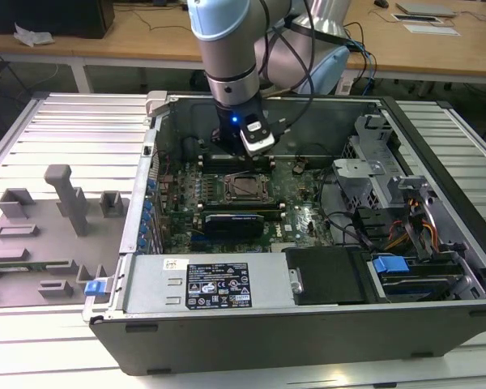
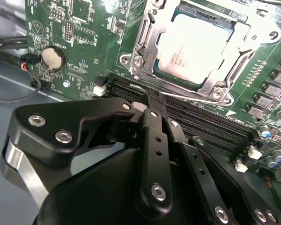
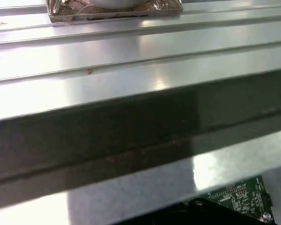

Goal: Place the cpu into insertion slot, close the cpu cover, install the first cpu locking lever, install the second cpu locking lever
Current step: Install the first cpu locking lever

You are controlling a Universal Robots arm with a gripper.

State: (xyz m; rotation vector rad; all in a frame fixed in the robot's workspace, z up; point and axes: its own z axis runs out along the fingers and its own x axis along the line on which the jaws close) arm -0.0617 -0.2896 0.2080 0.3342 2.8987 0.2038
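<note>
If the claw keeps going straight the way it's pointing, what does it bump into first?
Probably the thin metal lever beside the cpu cover, just ahead of the claw. Depth is hard to judge.

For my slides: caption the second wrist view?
Gripper beside the socket, cpu seated under the closed cpu cover.
</note>
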